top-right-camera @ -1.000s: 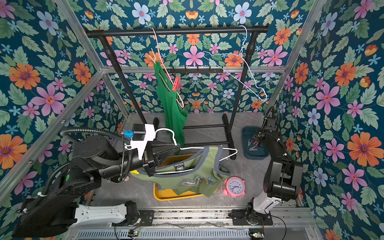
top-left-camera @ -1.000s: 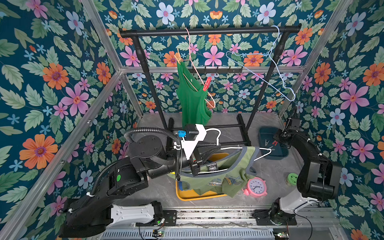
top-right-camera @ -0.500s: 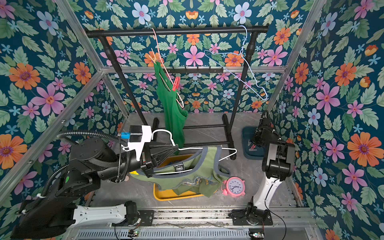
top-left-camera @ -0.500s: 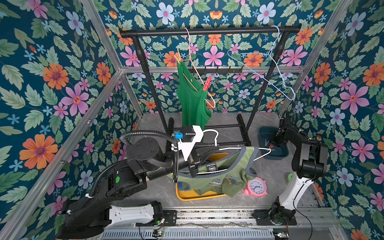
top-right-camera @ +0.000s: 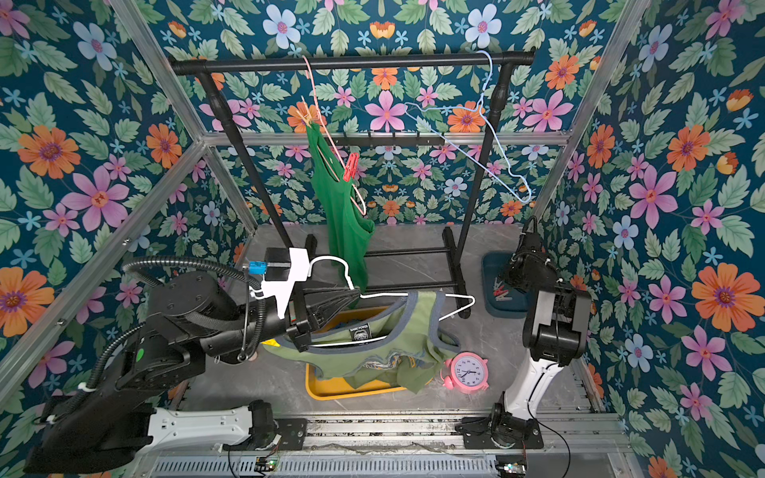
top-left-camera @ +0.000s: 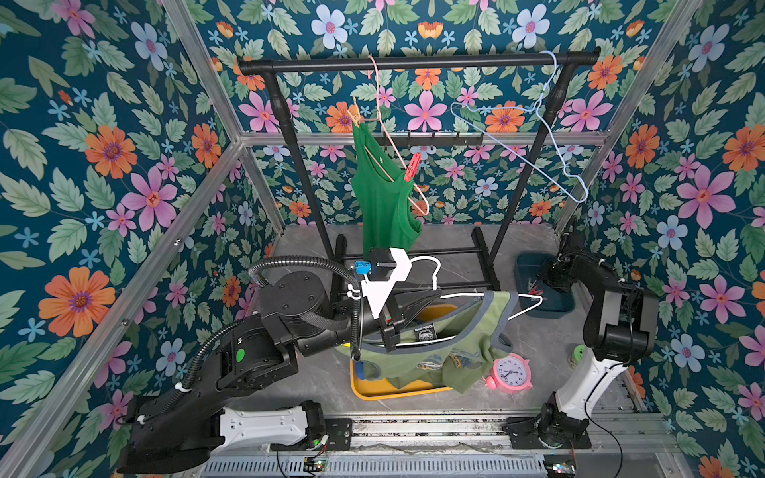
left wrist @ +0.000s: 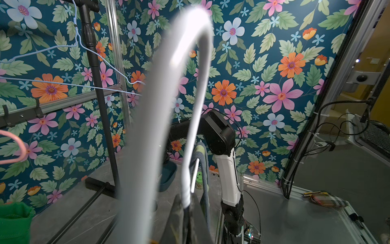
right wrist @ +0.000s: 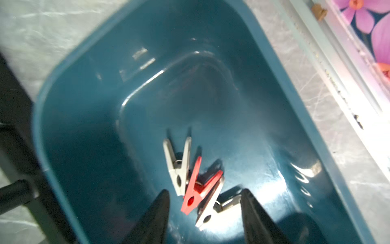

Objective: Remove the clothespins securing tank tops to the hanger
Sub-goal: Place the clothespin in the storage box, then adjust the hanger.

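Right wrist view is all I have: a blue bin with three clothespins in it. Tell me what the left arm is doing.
Observer: The left gripper is shut on a white hanger that carries the olive tank top.
Operator: Say what lies under that top.
Observer: A yellow tray; the top drapes over it.
Operator: Report any clothespin not yet removed.
Observer: A red clothespin clips the green tank top, which hangs from the rack.
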You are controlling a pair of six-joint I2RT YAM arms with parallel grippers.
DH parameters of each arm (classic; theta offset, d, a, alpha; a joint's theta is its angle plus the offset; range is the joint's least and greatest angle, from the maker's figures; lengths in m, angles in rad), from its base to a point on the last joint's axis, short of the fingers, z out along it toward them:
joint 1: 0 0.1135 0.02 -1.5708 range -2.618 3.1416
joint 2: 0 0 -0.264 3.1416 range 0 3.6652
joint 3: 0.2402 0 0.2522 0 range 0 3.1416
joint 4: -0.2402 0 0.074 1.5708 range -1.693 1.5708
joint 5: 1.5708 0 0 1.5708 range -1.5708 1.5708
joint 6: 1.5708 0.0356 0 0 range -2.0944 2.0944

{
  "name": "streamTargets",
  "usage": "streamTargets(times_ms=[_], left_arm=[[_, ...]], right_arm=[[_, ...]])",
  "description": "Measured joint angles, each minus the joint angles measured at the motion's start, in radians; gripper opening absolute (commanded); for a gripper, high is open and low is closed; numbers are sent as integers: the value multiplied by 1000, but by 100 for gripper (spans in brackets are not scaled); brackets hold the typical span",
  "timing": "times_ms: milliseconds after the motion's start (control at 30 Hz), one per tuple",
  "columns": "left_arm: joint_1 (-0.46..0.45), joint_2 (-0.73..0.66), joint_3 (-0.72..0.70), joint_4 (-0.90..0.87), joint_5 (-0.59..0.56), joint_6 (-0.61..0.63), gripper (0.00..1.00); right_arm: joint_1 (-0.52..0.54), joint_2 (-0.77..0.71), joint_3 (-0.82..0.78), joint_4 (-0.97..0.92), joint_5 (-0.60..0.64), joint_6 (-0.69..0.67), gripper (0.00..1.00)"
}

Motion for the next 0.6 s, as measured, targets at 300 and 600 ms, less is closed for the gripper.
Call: streamTargets(times_ms=[300, 600], left_arm=[[0, 19, 19, -8, 0, 0, 0], [0, 42, 51, -49, -28, 0, 0]], right_arm=[[16, -384, -181, 34, -116, 33, 39], [98, -974, -254, 8, -301, 26, 39]])
